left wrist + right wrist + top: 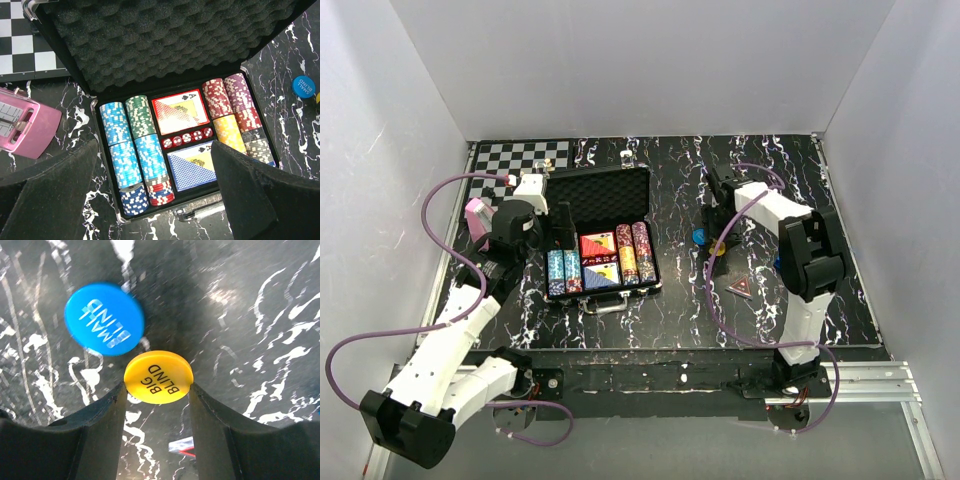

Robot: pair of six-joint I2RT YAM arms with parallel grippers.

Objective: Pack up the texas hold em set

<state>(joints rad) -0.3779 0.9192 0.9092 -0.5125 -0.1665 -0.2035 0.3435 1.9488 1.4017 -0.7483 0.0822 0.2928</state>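
A: Where is the briefcase (603, 240) sitting?

B: It is lying open on the marbled table (670, 310), left of the middle. Its foam-lined lid (150, 45) is leaning back at the far side, toward the chessboard (520, 158).

A: And what is lying in it?

B: The chip rows (125, 150) are filling the left side, and more are filling the right. Between them the red deck (180, 111) is sitting behind a line of red dice (187, 139), and the blue deck (192, 165) is sitting in front of that line.

A: What is the left gripper (153, 145) doing?

B: It is hovering over the left edge of the case with its jaws spread wide, holding nothing. A pink device (25, 127) is lying just left of the case.

A: And the right gripper (157, 387)?

B: It is reaching down to the table right of the case, well apart from it. Its fingers (100, 430) are pressing against two opposite edges of the yellow button (158, 370) marked BIG BLIND — closed on it. Whether that button is resting on the table or is lifted off it, I cannot tell.

A: Is anything lying beside it?

B: The blue button (104, 318), marked SMALL BLIND, is lying flat on the table just beside the yellow one — near it but not touching, and outside the case.
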